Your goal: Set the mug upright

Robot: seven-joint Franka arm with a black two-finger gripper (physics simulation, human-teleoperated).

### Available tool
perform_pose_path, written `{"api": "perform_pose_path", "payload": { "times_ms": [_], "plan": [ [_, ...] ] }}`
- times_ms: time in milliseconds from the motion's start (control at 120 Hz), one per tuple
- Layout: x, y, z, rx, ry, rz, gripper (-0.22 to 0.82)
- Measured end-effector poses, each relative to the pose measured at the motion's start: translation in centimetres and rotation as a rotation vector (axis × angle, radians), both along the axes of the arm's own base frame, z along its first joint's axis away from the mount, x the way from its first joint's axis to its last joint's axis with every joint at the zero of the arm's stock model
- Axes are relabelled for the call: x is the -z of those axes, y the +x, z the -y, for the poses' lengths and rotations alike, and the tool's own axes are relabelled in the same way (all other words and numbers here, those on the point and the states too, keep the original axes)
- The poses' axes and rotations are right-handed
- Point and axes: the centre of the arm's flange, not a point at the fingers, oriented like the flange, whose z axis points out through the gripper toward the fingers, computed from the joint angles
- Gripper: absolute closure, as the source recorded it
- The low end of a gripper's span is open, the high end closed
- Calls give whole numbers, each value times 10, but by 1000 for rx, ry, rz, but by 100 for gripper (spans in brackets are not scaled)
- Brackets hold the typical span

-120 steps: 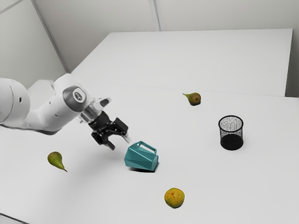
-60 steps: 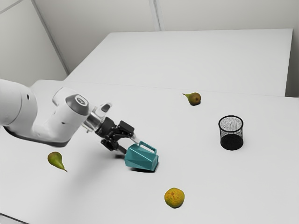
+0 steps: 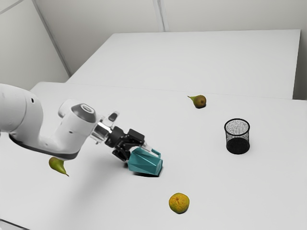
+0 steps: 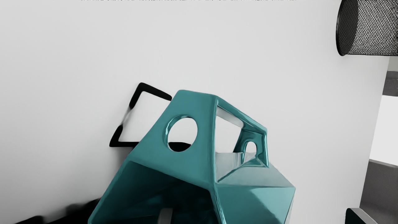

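White worktop (image 3: 211, 167), pale grey walls (image 3: 230, 14) behind it, faint line running across the surface. Teal faceted mug (image 3: 145, 164) lies on its side on the worktop, so not upright; mouth faces the arm (image 3: 62, 139), base points toward the exterior view's right, handle (image 3: 156, 153) on the upper side. Arm comes in from the exterior view's left, black pincer (image 3: 140, 152) down low at the mouth end of the mug. Pincer (image 4: 261, 216) is spread in the wrist view: one fingertip (image 4: 165, 217) sits within the dark mouth, the other (image 4: 360, 217) is outside the mug, with a gap between it and the mug's outer side. Mug wall is between the two, nothing pinched. Can't tell whether the inner fingertip touches the mug. Round hole visible in the handle, dark handle-shaped shadow (image 4: 155, 90) on the surface beside it. Other stuff: black mesh holder (image 3: 238, 145) standing upright toward the exterior view's right, well apart from the mug; brownish-green pear (image 3: 199, 101) lying farther back; yellow-orange fruit (image 3: 179, 203) nearer the camera than the mug; green pear (image 3: 57, 165) at the exterior view's left, top edge partly covered by the arm
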Motion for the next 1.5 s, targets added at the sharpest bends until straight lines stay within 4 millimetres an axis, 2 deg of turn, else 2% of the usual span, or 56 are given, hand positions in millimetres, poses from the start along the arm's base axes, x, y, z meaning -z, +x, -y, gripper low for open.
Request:
{"api": "perform_pose_path", "payload": {
  "times_ms": [142, 583, 750, 842, 967, 1083, 1142, 1275, 1500],
  "plan": [
    [2, 0, 0, -2, -11, 14, 7],
    [-6, 1, 7, 21, -31, 65, 58],
    [-15, 2, 14, 30, -43, 94, 71],
    [-31, 3, 18, 43, -42, 131, 73],
    [-65, 4, 21, 101, 5, 215, 74],
    [-102, 16, 12, 251, 189, 306, 75],
    [-114, 23, 4, 331, 304, 333, 75],
    [-124, 36, -9, 471, 521, 348, 76],
    [-111, 75, -18, 590, 752, 313, 76]
  ]
}}
